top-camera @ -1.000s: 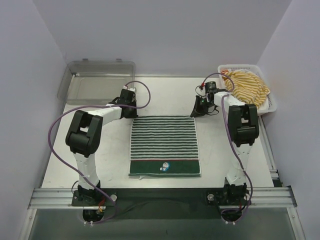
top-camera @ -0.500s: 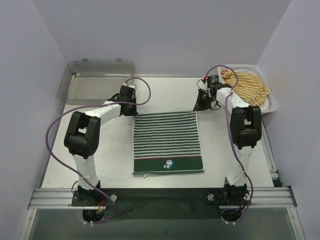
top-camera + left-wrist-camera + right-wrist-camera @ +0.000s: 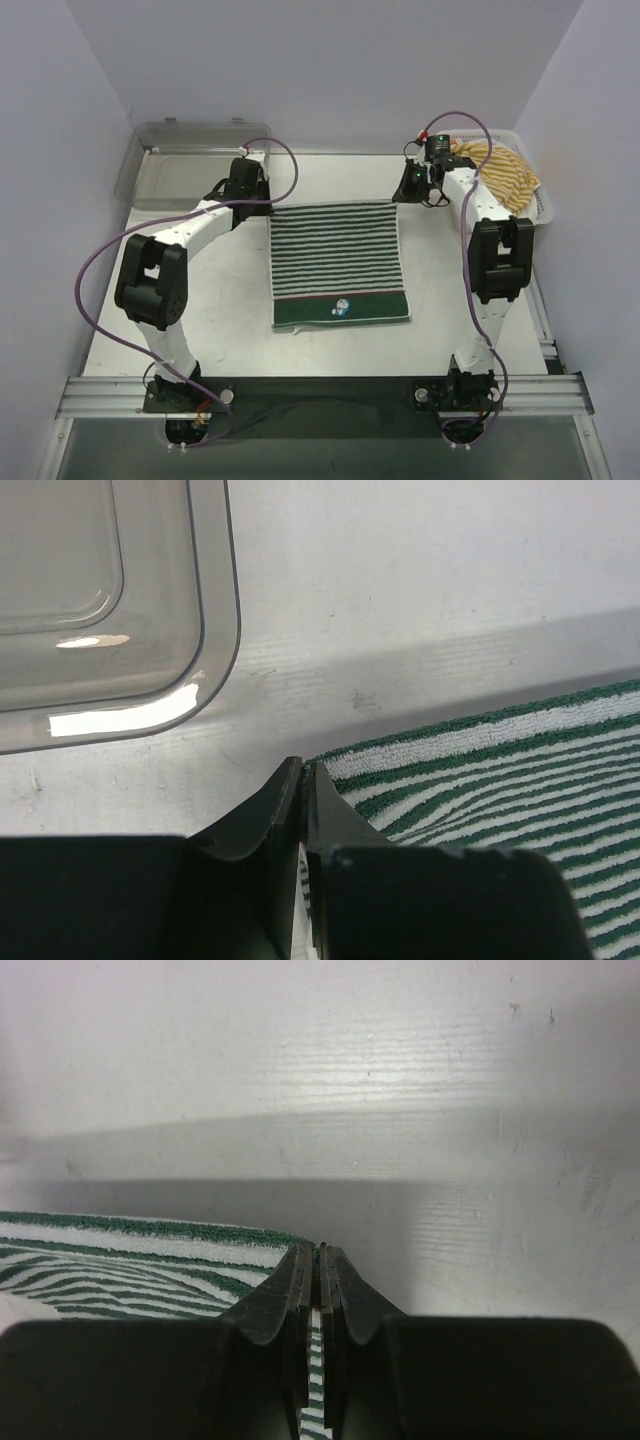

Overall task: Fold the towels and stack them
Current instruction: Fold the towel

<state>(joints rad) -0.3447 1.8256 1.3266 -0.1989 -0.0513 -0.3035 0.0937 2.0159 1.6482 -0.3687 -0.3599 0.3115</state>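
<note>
So, the left gripper (image 3: pixel 303 770) is clamped on the far-left corner of the green striped towel (image 3: pixel 338 262), and the right gripper (image 3: pixel 318 1252) is pinching the far-right corner. Over the last second both have dragged it away from the arm bases, its far edge lifted off the table (image 3: pixel 230 300). I'd guess that's smoothing before the first fold. The yellow striped towel (image 3: pixel 500 170) still sits in the basket (image 3: pixel 545 207).

1. The top camera looks down from above and behind, far enough to show the whole green striped towel (image 3: pixel 338 262).
2. The left wrist camera sits very close at the towel's far-left corner, facing beyond it.
3. The right wrist camera does likewise at its far-right corner.
4. All share the towel's far edge.
</note>
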